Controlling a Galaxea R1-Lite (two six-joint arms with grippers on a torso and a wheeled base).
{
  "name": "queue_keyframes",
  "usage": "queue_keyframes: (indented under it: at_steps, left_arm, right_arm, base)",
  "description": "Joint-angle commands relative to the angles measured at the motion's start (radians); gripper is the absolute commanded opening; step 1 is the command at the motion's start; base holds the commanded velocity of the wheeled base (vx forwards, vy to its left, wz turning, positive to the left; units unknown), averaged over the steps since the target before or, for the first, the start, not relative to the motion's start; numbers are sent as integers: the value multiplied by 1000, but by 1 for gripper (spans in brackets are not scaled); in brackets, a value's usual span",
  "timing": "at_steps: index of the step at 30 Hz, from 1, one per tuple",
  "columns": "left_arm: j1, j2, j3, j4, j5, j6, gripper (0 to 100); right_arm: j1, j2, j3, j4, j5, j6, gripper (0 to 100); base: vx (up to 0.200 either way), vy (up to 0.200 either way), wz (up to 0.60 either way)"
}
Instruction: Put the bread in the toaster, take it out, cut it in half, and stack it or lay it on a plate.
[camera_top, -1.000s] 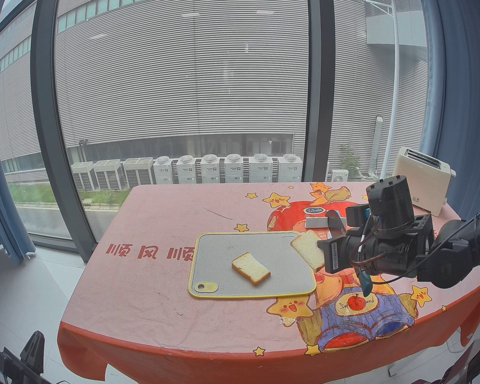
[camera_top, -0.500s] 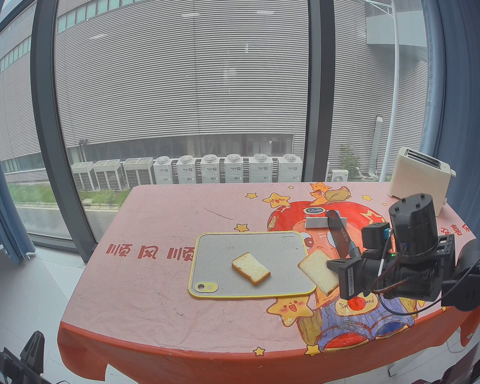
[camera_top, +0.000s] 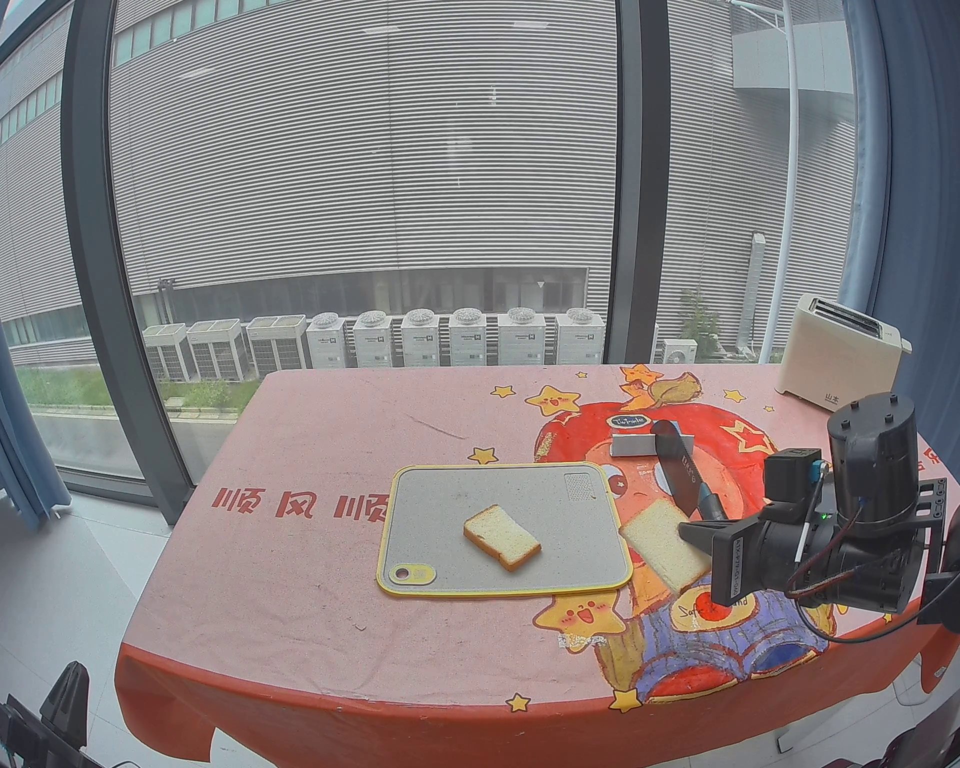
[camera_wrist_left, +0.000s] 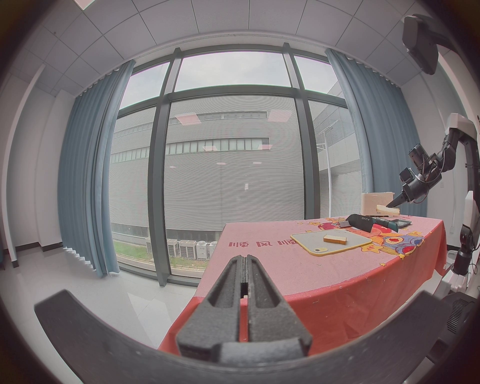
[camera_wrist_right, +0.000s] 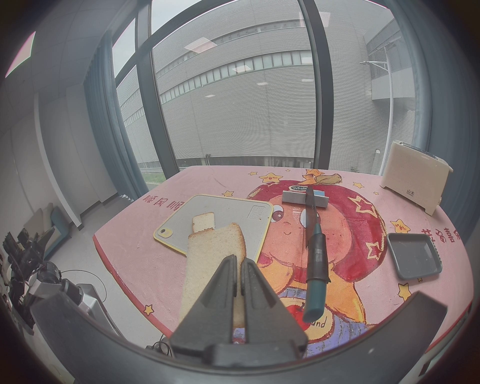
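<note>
Operator: Report the state of the right gripper (camera_wrist_right: 238, 272).

Technician: Clenched on a slice of bread (camera_top: 665, 545). The fingers pinch the near edge of the slice; the far end points toward the cutting board (camera_top: 450, 500). The slice is held tilted and clear above the surface (camera_top: 320, 560), just beside the board's right near corner.

Operator: Locate the remaining bread.

Technician: A second slice (camera_top: 502, 537) lies flat on the cutting board, near its middle, well apart from the held slice.

Operator: Locate the toaster and the cutting tool.

Technician: The toaster (camera_top: 840, 357) stands upright at the far right corner of the surface, well apart from the gripper. The knife (camera_top: 683, 468) lies right of the board, its dark blade propped on a grey block (camera_top: 640, 444), its teal handle pointing toward the near edge.

Operator: Locate the plate.

Technician: A dark grey square plate (camera_wrist_right: 414, 255) sits on the surface to the right of the knife, nothing on it.

Operator: Report the left gripper (camera_wrist_left: 245, 280).

Technician: Fingers pressed together, grasping nothing. It is positioned low and well off the left end of the surface.
</note>
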Motion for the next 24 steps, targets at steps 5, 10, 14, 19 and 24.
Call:
queue_keyframes:
  at_steps: [5,10,14,19,24]
  left_arm:
    - [0,-16,18,0,1,-1,0]
    - [0,-16,18,0,1,-1,0]
    - [0,-16,18,0,1,-1,0]
    - [0,-16,18,0,1,-1,0]
    - [0,-16,18,0,1,-1,0]
  right_arm:
    - [0,-10,5,1,0,-1,0]
    - [-2,-5,5,0,0,1,0]
    - [0,-4,6,0,0,1,0]
    - [1,-1,6,0,0,-1,0]
    - [4,-1,9,0,-1,1,0]
  base:
    - [0,-40,0]
    - [0,-200,0]
    - [0,-200,0]
    - [0,-200,0]
    - [0,-200,0]
